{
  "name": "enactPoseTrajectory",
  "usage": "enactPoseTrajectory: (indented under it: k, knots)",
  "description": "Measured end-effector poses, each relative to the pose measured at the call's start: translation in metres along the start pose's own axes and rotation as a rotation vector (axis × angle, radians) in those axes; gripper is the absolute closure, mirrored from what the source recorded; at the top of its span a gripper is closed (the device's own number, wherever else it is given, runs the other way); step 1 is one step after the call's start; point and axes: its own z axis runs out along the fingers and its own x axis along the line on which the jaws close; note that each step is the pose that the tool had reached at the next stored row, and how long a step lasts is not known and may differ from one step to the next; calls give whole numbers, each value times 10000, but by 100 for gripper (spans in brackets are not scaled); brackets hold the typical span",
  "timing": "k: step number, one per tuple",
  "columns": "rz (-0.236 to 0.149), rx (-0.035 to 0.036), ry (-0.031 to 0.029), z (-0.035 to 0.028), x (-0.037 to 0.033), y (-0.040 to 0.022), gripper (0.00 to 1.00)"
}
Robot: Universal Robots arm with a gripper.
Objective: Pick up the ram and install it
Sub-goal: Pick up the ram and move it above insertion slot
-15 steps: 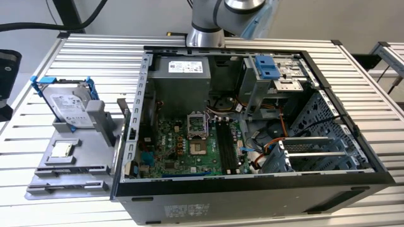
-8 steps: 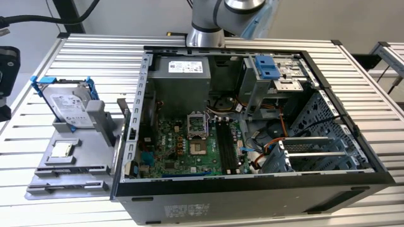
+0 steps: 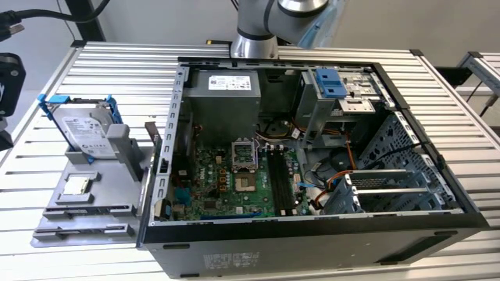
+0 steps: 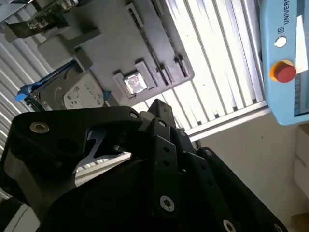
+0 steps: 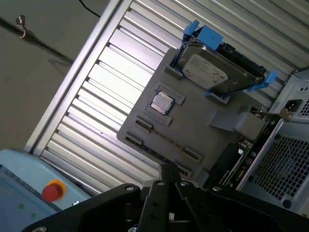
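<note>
The ram (image 5: 234, 162) looks to sit in the long holders at the tray's (image 5: 203, 140) front.
Gripper (image 5: 166, 191) hovers well apart from it, over the tray. Spread or pressed together? Can't tell. Hard drive (image 3: 82, 126) and a small chip (image 3: 76, 186) share that tray, and the arm (image 3: 258, 29) rises beyond the case in the exterior view.
</note>
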Motion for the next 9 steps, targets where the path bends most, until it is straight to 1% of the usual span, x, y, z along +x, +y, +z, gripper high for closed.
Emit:
enactPoseTrajectory:
  k: [6,9]
  knots:
    - [-1090,-26,55,-1,0,0,100]
    - [-1708,-41,85,0,0,0,100]
